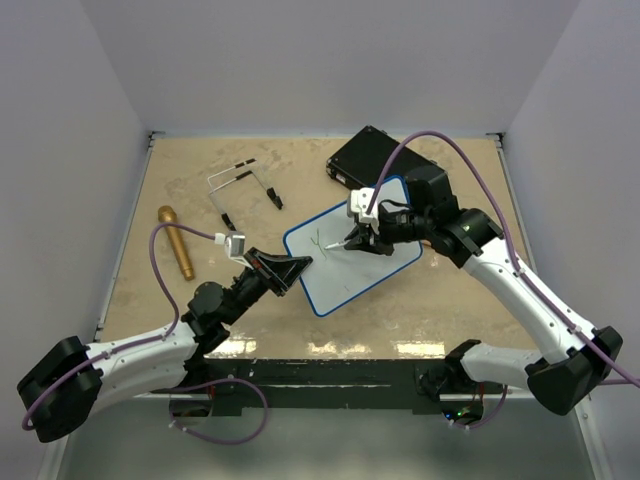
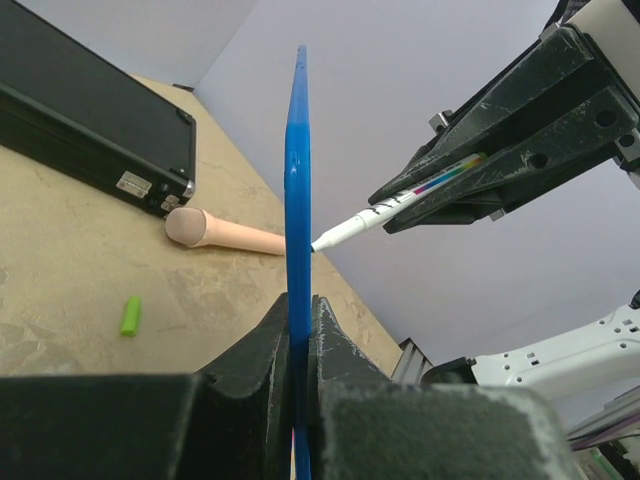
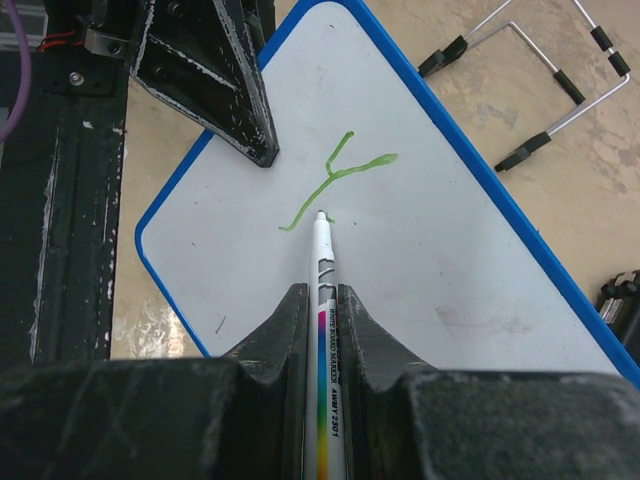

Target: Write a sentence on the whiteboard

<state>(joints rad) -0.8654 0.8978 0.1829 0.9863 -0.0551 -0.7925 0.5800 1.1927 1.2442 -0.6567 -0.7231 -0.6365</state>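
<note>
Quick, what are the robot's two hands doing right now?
Left gripper: closed on the edge of the whiteboard.
Right gripper: closed, holding the marker.

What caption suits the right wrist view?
Right tool holds a marker, tip on the whiteboard by a green Y-shaped stroke.

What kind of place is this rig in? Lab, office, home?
Probably a lab test cell: left arm and right arm bolted at the table's near edge, plain white walls boxing it in, and staged props only, a whiteboard, marker and black case.
</note>
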